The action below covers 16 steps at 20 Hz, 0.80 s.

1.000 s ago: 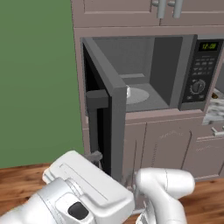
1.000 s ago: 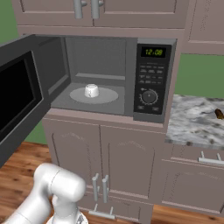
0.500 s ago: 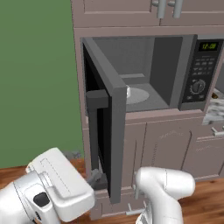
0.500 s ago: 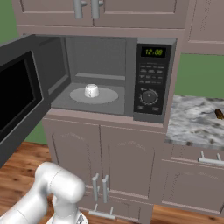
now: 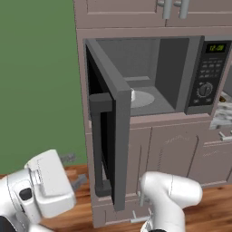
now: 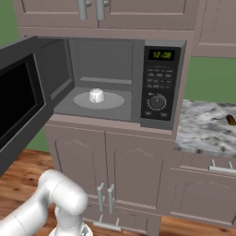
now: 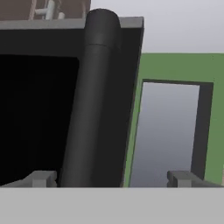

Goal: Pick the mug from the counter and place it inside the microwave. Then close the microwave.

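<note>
1. Grey finger tips of the gripper [image 7: 112,177] stand wide apart in the hand view, the door handle between them; in the left base view the gripper [image 5: 72,170] sits low at the left, just beside the outer face of the door.
2. Dark and rounded, the door handle [image 7: 87,100] runs as a thick bar up the hand view, rising between the two tips but closer to the left one; whether a tip touches it cannot be told.
3. Black glass of the microwave door [image 5: 106,149] hangs swung fully out from the microwave [image 6: 159,83], seen edge-on in the left base view and as a broad dark panel [image 6: 18,106] at the left of the right base view.
4. White and squat, the mug [image 6: 96,95] stands upright inside the open microwave, on the round pale turntable plate [image 6: 113,101], near its middle.
5. Green clock digits and a round dial mark the black control panel [image 6: 158,85] to the right of the cavity.
6. Marbled stone of the counter [image 6: 203,131] lies to the right of the microwave, with a small brown object [image 6: 231,120] near its far right edge.
7. Pinkish-brown cabinets [image 6: 115,184] stand below.
</note>
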Available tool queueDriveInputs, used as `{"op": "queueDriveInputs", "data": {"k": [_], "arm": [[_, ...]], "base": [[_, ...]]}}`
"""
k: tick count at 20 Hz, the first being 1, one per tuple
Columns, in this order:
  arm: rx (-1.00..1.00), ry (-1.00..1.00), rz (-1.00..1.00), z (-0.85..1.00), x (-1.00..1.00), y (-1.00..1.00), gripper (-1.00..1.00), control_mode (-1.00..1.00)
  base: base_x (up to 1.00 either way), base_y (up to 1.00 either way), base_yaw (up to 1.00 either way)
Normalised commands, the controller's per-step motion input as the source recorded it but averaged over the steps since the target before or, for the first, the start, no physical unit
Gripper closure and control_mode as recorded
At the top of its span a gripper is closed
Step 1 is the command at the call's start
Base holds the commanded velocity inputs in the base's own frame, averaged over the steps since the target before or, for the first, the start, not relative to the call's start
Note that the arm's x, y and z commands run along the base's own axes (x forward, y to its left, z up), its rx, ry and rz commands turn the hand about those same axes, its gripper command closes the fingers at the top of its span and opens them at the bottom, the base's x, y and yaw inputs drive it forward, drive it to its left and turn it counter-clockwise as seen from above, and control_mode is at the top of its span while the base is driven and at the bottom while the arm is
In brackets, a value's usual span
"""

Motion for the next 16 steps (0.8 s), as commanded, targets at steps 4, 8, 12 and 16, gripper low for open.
{"op": "queueDriveInputs", "data": {"k": [4, 8, 12, 16], "arm": [[0.00, 0.00, -0.11, -0.10, 0.03, 0.14, -1.00, -1.00], [0.00, 0.00, -0.09, -0.03, 0.17, 0.04, -1.00, -1.00], [0.00, 0.00, -0.05, -0.15, 0.42, 0.00, -1.00, -1.00], [0.00, 0.05, 0.00, -0.09, 0.14, 0.00, -1.00, -1.00]], "base": [[0.00, 0.00, 0.00], [0.00, 0.00, 0.00], [0.00, 0.00, 0.00], [0.00, 0.00, 0.00]]}}
